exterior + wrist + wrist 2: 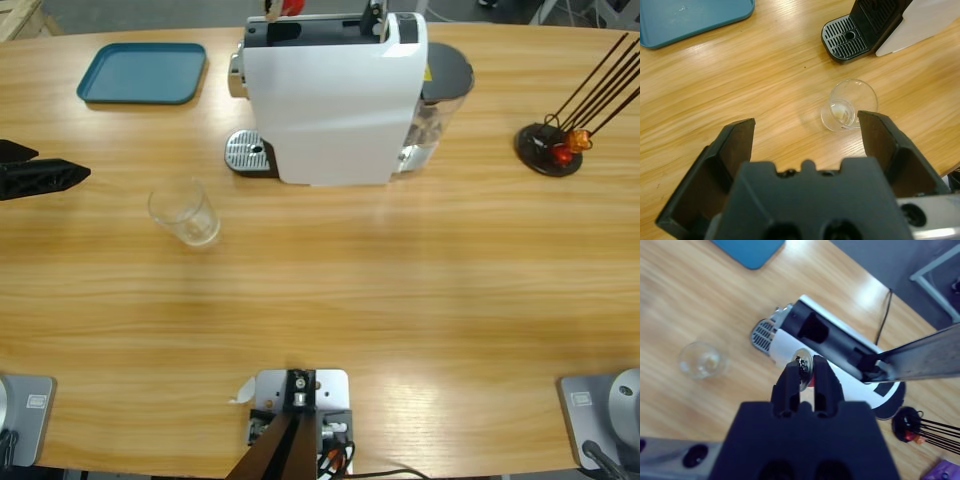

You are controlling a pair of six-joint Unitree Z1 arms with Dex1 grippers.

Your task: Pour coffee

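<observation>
- The table (400, 300) is long, of pale wood.
- The coffee machine (335, 100) is white and stands at the far middle of the table, its lever up in the right wrist view and its black top slot open; a clear tank (440, 100) sits on its right side in the high view.
- A blue tray (143, 73) lies at the far left, well apart from the machine.
- The left gripper (805, 137) has its jaws wide open with nothing between them; it hangs above the table, near the glass but apart from it.
- The right gripper (804, 380) is above the machine, its jaws closed on a capsule (803, 365) with a silver rim.
- The drip grate (249, 152) juts out at the machine's left foot.
- A black stand (548, 148) with thin sticks is at the right.
- The glass (186, 213) stands upright near the grate, beside it and not on it; I can see no dark coffee in it.
</observation>
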